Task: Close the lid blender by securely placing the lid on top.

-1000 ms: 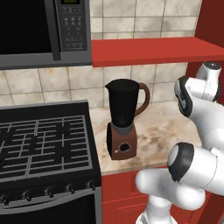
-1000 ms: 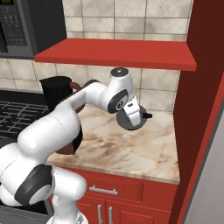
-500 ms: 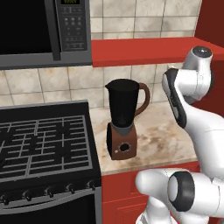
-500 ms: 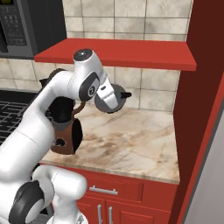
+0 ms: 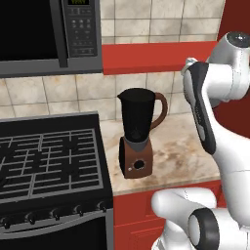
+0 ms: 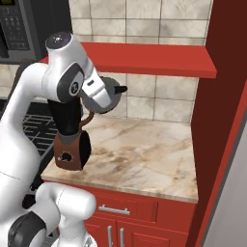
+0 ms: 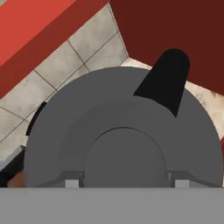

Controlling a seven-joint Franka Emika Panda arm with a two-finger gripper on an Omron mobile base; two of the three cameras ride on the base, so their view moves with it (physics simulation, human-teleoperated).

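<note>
I have the lid (image 7: 122, 144) clamped in the pincer (image 6: 108, 94), jaws part-open around its raised centre; in the hand view the dark grey disc sits centre frame, its black tab pointing upper right. In the right base view the lid (image 6: 110, 92) hangs left of centre under the red shelf (image 6: 144, 58), above the marbled bench (image 6: 140, 154). The blender (image 5: 138, 132) stands mid-frame in the left base view, mouth uncovered. My judgement: I must carry the lid over the jar mouth, level it, centre it on the rim, lower straight, and release only once seated.
</note>
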